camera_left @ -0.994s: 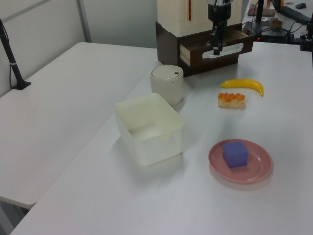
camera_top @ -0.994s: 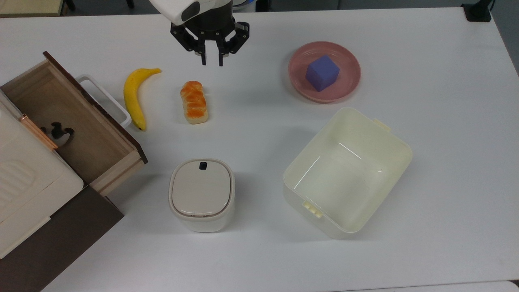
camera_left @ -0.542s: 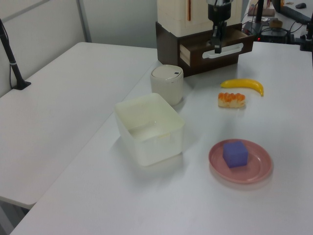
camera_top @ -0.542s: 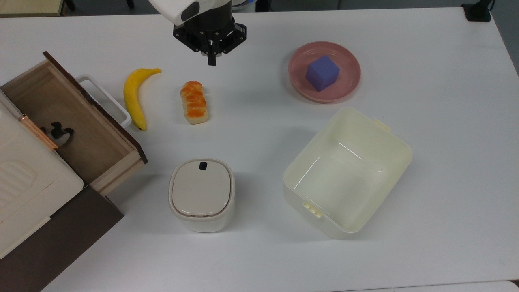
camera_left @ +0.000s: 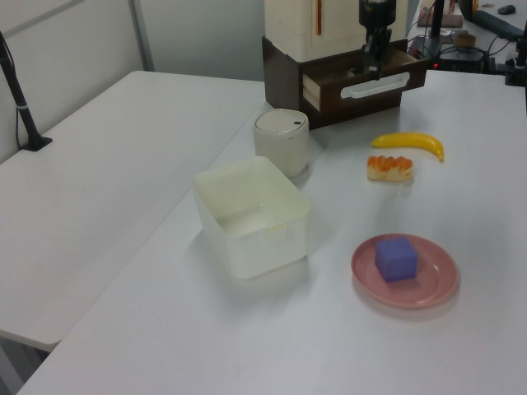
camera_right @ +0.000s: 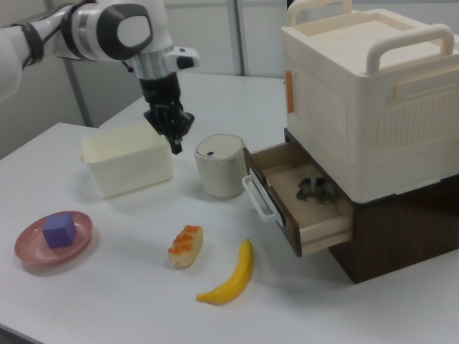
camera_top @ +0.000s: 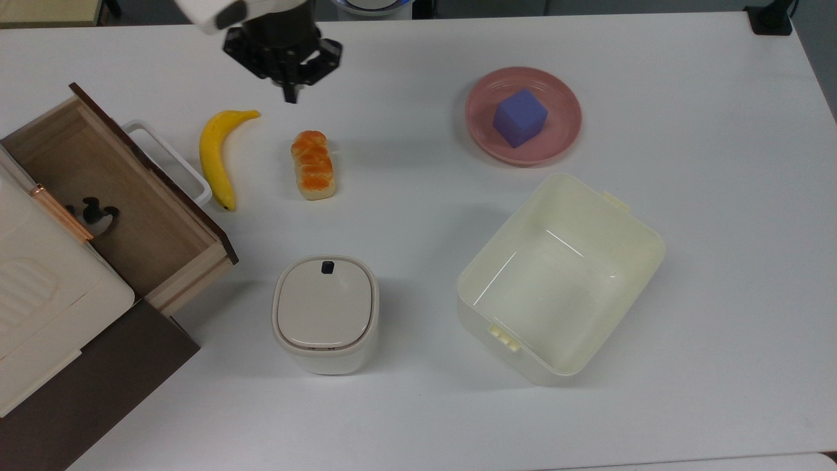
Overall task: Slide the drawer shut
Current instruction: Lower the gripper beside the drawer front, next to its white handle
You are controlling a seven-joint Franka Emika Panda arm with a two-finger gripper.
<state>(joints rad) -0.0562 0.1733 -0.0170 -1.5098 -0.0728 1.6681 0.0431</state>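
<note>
Drawer [camera_top: 98, 190]: pulled well out of the dark cabinet [camera_top: 91, 386] at the top view's left edge; light-wood box, dark front panel, white loop handle [camera_top: 171, 159] facing the table. A small dark item lies inside, toward the back.

Gripper [camera_top: 288, 96]: above the table at the top view's upper middle, fingers pressed together to a single tip, holding nothing. In the right view [camera_right: 175, 145] it hangs above the table surface, not touching anything.

Key relation: the drawer's front lies to the top view's left and somewhat lower from the gripper, well apart. The banana [camera_top: 219, 157] sits between the two, just beside the handle.

Drawer axis: travel runs diagonally, from the top view's upper right to its lower left; the front panel lies across that line.

Judgement: the push must go along the diagonal, into the front panel or the handle. A square contact looks needed; a skewed one may jam the box.

Risk: on its way in, the gripper may catch the banana.

Task state: closing not yet begun.
</note>
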